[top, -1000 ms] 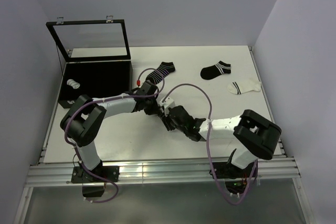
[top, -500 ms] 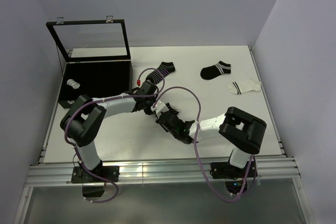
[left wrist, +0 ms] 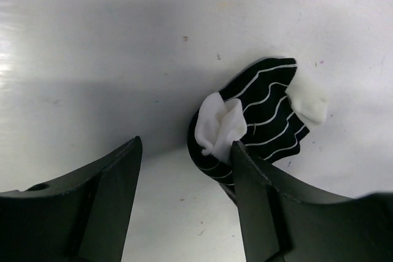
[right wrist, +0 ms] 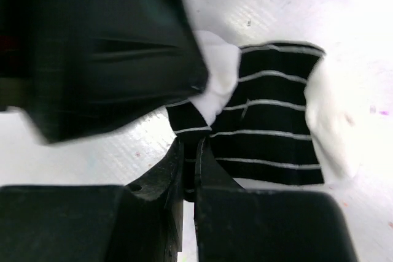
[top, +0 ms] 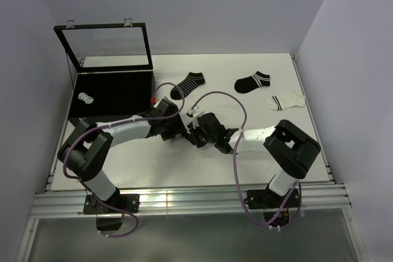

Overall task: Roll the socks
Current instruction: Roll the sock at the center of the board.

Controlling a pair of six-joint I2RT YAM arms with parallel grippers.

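**Right gripper pinches the bunched striped sock; left gripper spread at its edge**

The right gripper's jaws are pressed together on the near edge of the bunched striped sock. This sock is black with thin white stripes and lies crumpled on the white table, with white patches showing at both ends. The left gripper stands spread at the sock's edge. Part of the sock lies between its jaws, and the sock's white fold touches the inner side of one of its fingers.

In the top view the two grippers meet nose to nose near the middle of the table and hide that sock. Beyond them lie three flat socks:
- a black finely striped sock
- a black sock with a white-banded cuff
- a white sock with black bands, toward the far right

At the far left stands a black box with its glass lid raised. Inside it lies a small rolled white sock.
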